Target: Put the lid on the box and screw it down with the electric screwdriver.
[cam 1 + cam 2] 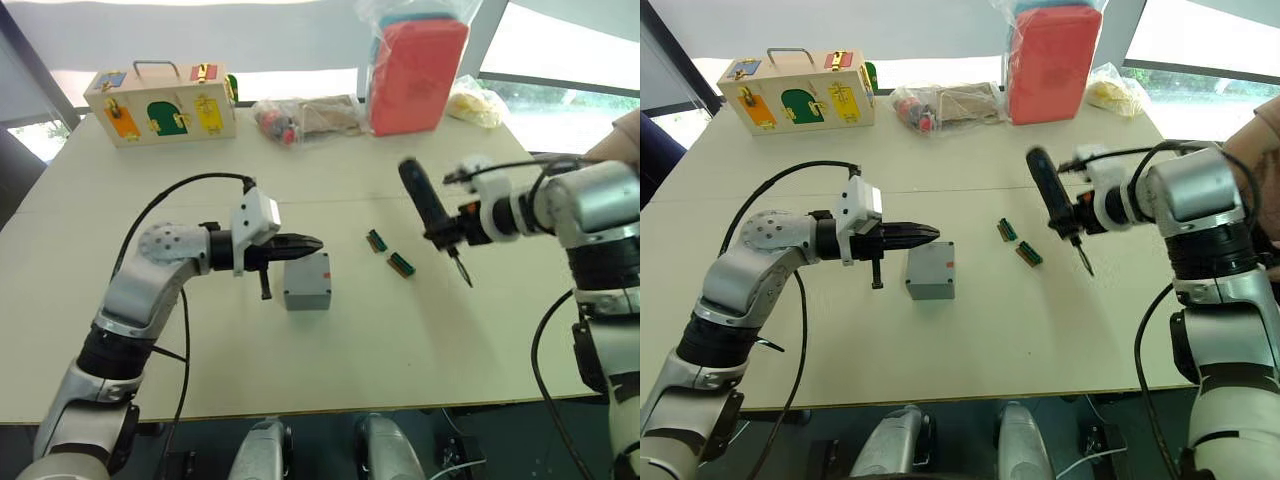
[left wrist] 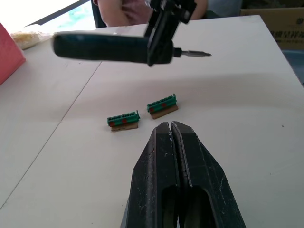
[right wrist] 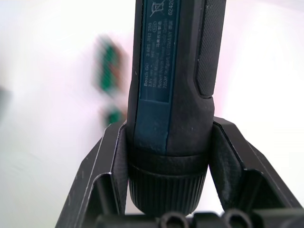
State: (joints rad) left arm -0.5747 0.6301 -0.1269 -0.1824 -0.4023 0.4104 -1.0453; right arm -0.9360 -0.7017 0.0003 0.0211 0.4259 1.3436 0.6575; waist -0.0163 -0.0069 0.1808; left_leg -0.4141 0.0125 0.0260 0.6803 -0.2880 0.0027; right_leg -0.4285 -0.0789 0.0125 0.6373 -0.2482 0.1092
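We note the left gripper [image 1: 312, 242], its two black jaws pressed together with nothing between them, reaching just over the top edge of the small square grey plastic box [image 1: 307, 281], which stands on the pale worktop [image 1: 330, 370] directly under and slightly ahead of those jaw tips. From above the box's upper face looks closed over by a grey lid [image 1: 931, 263]; we cannot make out screws or a seam. The right gripper [image 1: 447, 232] has its jaws clamped on either side of the thick black cylindrical electric screwdriver [image 1: 425, 205], near the bit end; in the right wrist view the tool's barrel [image 3: 173, 95] sits snug between both fingers [image 3: 102, 175]. The tool is held clear of the worktop, tilted, with its thin metal bit [image 1: 464, 270] pointing down and toward the robot, its butt end up and away. Between the two sets of jaws, nearer the right ones, lie two small green-and-brown ridged connector pieces [image 2: 142, 112], side by side and apart from the box. Far beyond the left jaws stands a wooden box with coloured doors and a metal handle [image 1: 162, 102]; beyond the right jaws, a red block in a clear plastic bag [image 1: 418, 70], and beside it a clear bag of small items [image 1: 305, 117].
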